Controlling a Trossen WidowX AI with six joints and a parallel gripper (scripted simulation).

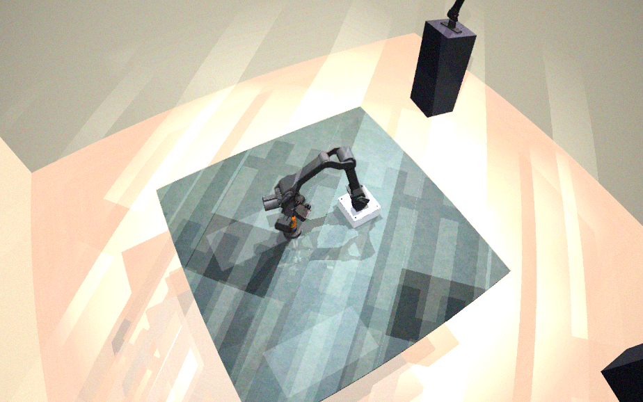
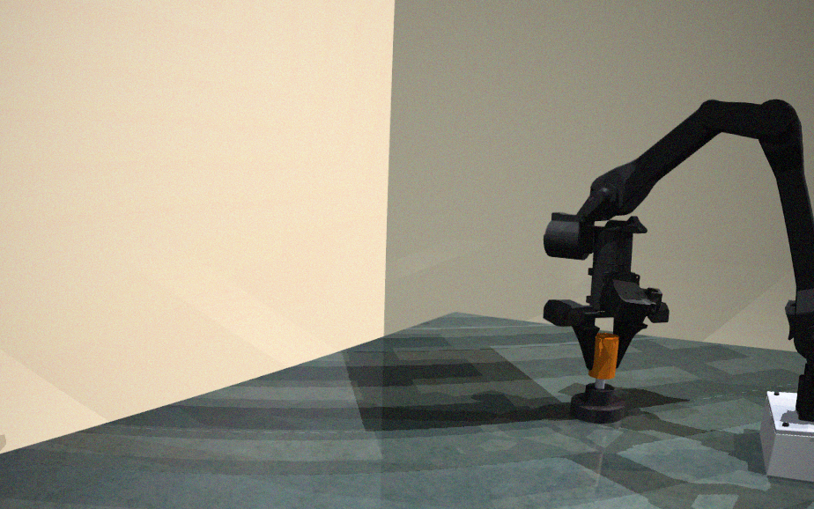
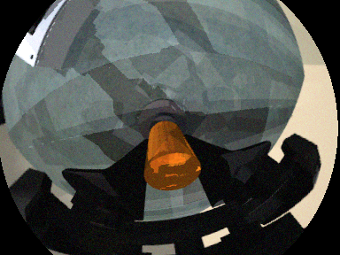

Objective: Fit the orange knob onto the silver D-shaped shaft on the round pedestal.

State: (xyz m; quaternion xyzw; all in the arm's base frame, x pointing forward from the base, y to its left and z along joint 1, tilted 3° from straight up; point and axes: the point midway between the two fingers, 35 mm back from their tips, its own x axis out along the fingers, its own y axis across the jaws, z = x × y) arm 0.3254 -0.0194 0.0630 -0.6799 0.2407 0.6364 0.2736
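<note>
The orange knob [image 1: 293,220] [image 2: 604,354] [image 3: 173,164] is upright, or close to it, over the round dark pedestal [image 1: 293,234] [image 2: 597,410] [image 3: 160,106]. My gripper [image 2: 604,365] [image 3: 166,140] is shut on the knob, one finger on each side. In the exterior view a short length of the silver shaft [image 2: 600,384] shows between the knob's bottom and the pedestal, so the knob is not touching the pedestal. The hole, the shaft's top and both flat sides are hidden; I cannot tell whether the shaft is inside the hole.
The arm's white base box [image 1: 358,217] [image 2: 791,453] stands on the same greenish mat [image 1: 426,236], to the right of the pedestal in the top and exterior views. A tall dark block [image 1: 443,71] with another arm's base on it stands beyond the mat.
</note>
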